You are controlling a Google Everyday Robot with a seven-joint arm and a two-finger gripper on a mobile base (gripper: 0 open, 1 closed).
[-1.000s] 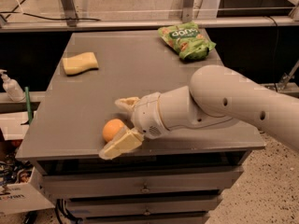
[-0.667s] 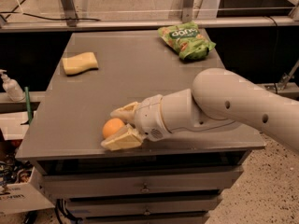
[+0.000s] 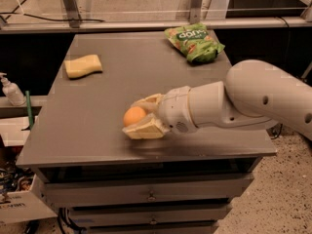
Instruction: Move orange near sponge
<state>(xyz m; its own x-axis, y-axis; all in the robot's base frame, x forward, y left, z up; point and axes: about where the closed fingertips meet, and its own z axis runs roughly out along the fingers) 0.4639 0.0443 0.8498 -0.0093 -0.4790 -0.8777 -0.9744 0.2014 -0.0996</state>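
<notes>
Orange [image 3: 133, 116] looks light, firm and smooth, so it can slip; my gripper [image 3: 130, 118], at the near table [image 3: 97, 106] edge, is closed on its middle from both sides.

A big white robot arm [image 3: 253, 99] reaches in from the right side of the picture. Its gripper [image 3: 131, 118] is low in the middle, near the front edge of the gray table [image 3: 87, 130]. The two pale fingers [image 3: 144, 129] sit one on each side of the orange [image 3: 134, 115] and seem to press on it. I can't tell if the orange rests on the table or hangs just over it. The yellow sponge [image 3: 83, 66] lies well apart, in the upper left. A green snack bag [image 3: 195, 43] lies at the top, right of the middle. A little soap bottle [image 3: 9, 89] stands at the left edge, beside the table.
</notes>
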